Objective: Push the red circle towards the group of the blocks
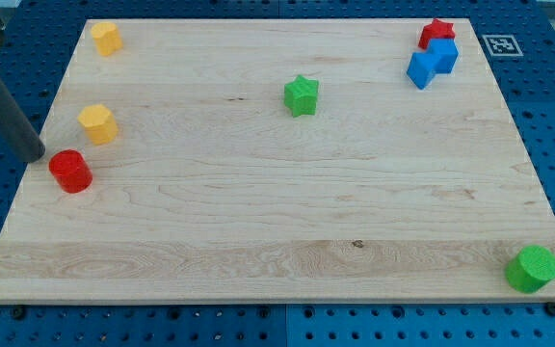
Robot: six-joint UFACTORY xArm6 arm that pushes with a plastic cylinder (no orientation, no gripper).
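Only one camera view to go through. Red circle [69,171] low on the board's left side, close to the left edge, just below and to the left of a yellow block [96,123] of roughly hexagonal form. My tip [37,154] down at the board's left margin, just beside the red circle on its upper-left, perhaps touching, contact too fine to tell. No jaws to speak of: a plain dark rod, nothing to spread or pinch. Likely placed there, behind the circle on its outer side, so that a push carries it rightward across the board. Group probably meant: red star [437,32] and two blue blocks [433,62] bunched at the view's top right, well apart from the circle. Along the way, green star [301,94] near top centre. Elsewhere, another yellow block [105,38] at top left, green cylinder [532,268] at bottom right. Task judged barely begun.
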